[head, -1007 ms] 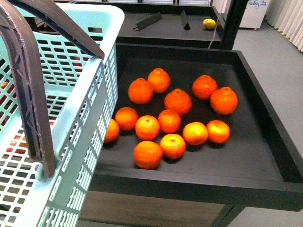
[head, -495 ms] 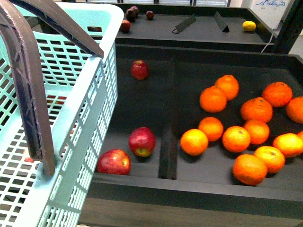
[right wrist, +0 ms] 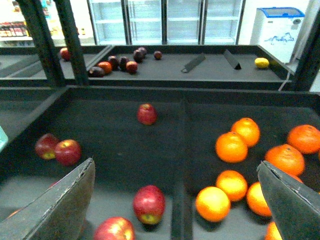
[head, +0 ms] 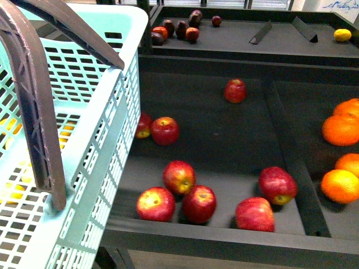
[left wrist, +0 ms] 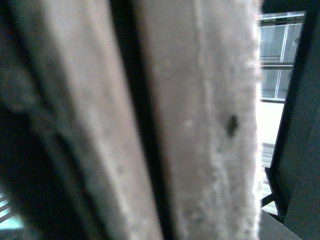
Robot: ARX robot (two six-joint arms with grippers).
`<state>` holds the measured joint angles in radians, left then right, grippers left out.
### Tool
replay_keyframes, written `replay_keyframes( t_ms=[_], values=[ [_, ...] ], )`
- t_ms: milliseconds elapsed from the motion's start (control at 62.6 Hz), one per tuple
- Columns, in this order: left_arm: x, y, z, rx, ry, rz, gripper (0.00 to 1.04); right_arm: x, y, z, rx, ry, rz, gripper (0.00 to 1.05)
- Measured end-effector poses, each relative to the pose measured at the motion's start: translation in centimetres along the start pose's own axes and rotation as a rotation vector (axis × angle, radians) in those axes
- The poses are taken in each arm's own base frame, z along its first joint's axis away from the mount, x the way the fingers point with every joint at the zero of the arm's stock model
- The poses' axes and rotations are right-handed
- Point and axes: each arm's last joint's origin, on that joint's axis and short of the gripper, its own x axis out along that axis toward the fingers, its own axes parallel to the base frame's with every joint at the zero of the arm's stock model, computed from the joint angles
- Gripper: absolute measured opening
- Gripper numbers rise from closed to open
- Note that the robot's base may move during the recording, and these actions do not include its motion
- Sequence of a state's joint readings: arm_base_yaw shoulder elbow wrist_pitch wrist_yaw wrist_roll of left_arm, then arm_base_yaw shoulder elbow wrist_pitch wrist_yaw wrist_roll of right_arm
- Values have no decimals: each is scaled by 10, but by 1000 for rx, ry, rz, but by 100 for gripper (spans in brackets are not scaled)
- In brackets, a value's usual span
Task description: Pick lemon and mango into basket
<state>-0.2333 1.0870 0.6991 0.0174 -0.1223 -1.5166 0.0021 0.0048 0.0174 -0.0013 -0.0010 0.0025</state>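
Right end effector, jaws spread wide and empty, facing apples and oranges. Lemon at upper right of front frame on the rear shelf, well apart, likely nearer this arm; basket at frame left. Left end effector state: cannot tell, view blurred.

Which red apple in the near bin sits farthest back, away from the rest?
The lone apple close to the back wall of the bin. The other apples lie nearer the front edge or next to the basket.
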Motion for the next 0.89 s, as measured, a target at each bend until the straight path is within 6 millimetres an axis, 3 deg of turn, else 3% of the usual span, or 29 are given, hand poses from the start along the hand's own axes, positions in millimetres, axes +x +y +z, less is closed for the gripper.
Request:
replay_keyframes(
  t_ms=[895],
  values=[
    [0, 0, 0, 0, -4, 0, 27, 0, 0, 0, 0, -1, -2, 96]
  ],
)
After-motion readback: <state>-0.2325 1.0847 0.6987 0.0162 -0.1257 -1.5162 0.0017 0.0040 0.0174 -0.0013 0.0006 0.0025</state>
